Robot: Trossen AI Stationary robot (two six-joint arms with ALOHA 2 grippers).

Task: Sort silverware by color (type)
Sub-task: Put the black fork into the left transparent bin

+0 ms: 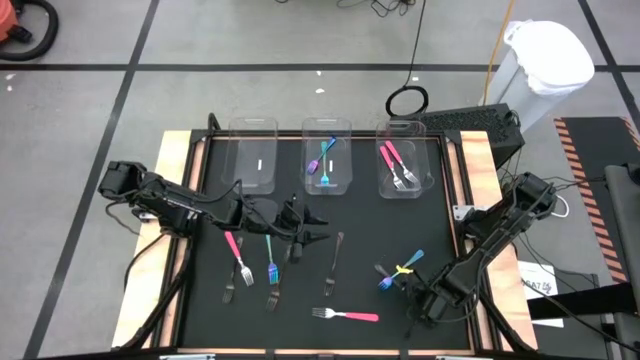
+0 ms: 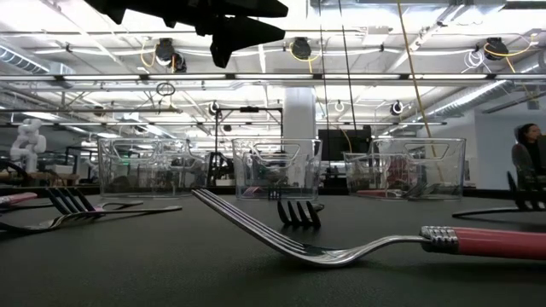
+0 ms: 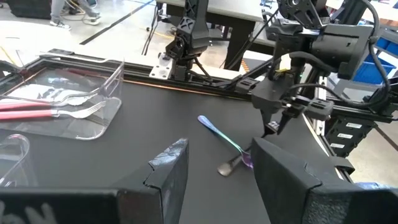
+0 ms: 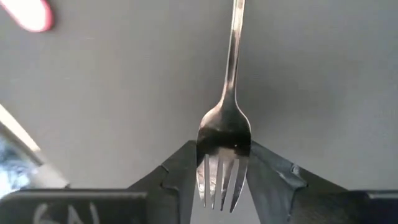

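The right gripper (image 4: 222,180) pinches the tines of a silver fork (image 4: 227,130) low over the mat's near right corner, a pink-handled fork (image 1: 345,315) just beside it and open mat beyond, while the left gripper (image 3: 217,171) hovers parted, empty, above three forks (image 1: 250,268).

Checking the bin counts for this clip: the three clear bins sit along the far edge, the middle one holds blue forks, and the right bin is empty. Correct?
Not quite. The right bin is not empty: the high view shows two pink-handled forks lying in it. The rest stands: three clear bins sit along the far edge, and the middle bin holds blue forks.
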